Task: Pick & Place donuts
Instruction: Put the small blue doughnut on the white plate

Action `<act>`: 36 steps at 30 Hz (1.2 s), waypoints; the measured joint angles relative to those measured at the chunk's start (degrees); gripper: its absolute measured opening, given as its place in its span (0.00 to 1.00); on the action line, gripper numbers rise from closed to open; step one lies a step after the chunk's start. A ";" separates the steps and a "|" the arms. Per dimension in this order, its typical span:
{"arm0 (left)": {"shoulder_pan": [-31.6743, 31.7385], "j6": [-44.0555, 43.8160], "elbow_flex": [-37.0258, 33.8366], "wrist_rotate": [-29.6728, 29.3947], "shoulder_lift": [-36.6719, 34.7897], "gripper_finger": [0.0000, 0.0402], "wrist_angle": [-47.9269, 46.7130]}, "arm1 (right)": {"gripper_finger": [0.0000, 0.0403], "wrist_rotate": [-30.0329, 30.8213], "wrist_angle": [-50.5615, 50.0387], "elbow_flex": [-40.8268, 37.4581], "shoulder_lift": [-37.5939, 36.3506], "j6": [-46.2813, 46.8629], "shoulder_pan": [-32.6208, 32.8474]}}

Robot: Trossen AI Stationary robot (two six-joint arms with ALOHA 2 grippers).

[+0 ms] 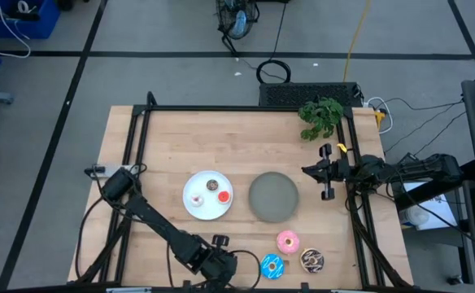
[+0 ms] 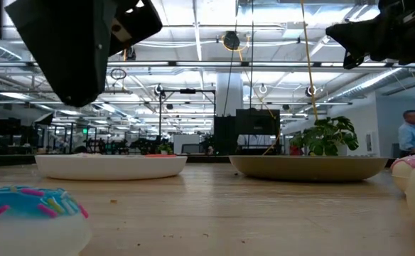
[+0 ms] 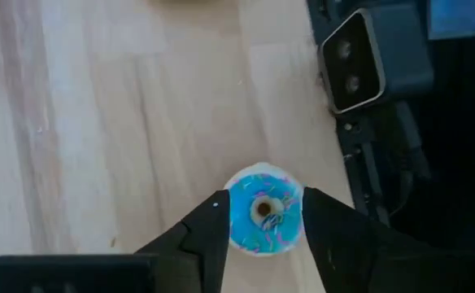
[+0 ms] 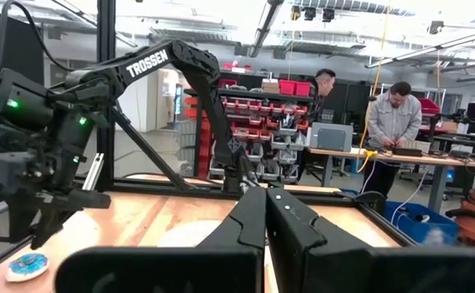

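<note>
A blue sprinkled donut (image 1: 272, 265) lies flat on the table near its near edge. My left gripper (image 3: 263, 198) hangs open above it, one finger on either side of it in the left wrist view. The low view shows the gripper (image 2: 79, 71) well above the donut (image 2: 23, 213). The pink donut (image 1: 287, 242) and the chocolate sprinkled donut (image 1: 312, 260) lie to the donut's right. Small white, brown and red donuts sit on the white plate (image 1: 193, 213). No small blue donut shows. My right gripper (image 1: 307, 171) waits shut at the table's right side.
An empty grey plate (image 1: 273, 196) stands right of the white plate. A small camera box (image 3: 355, 61) sits at the near edge by the blue donut. A potted plant (image 1: 320, 116) stands at the far right corner. A black frame rims the table.
</note>
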 joint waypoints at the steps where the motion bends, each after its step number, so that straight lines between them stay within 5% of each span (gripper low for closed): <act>1: -0.10 0.01 0.00 -0.36 0.18 0.41 0.07 | 0.00 0.00 0.01 0.02 0.00 0.00 0.00; 22: 0.14 2.64 -2.46 -0.47 1.90 0.49 1.52 | 0.00 0.20 0.81 0.00 0.00 -1.05 0.02; 36: 2.06 1.23 -10.34 5.29 1.64 0.49 15.07 | 0.00 0.22 0.81 0.02 -0.02 -1.49 0.00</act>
